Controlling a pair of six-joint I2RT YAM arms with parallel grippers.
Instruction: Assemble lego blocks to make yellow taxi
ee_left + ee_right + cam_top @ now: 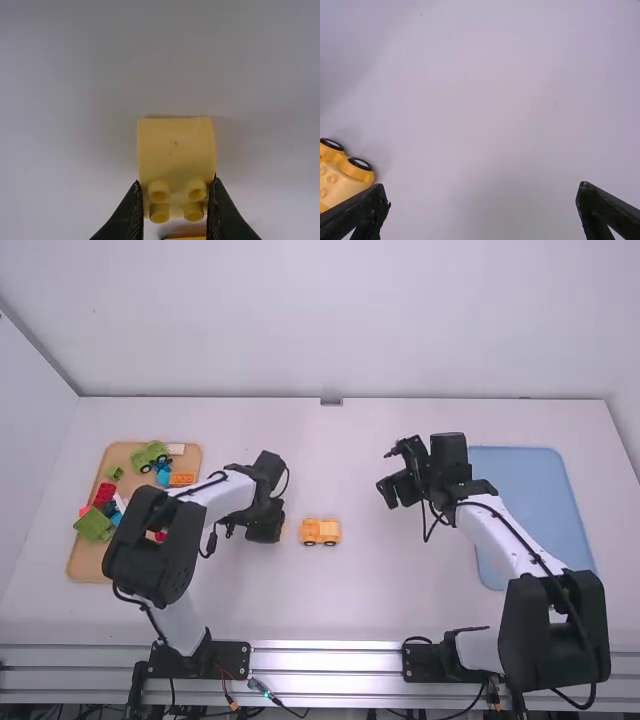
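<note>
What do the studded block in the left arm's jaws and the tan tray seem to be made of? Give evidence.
Block: moulded plastic, smooth and satin, from its hollow studs and even yellow. Tray: perhaps wood, matt, from its tan tone, or coloured plastic.

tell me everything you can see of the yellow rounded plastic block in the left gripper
The yellow rounded block looks like smooth plastic, its broad face marked by tiny dark specks. Four hollow round studs sit two by two at one end. The black left gripper pinches it there from both sides, over the white table.
</note>
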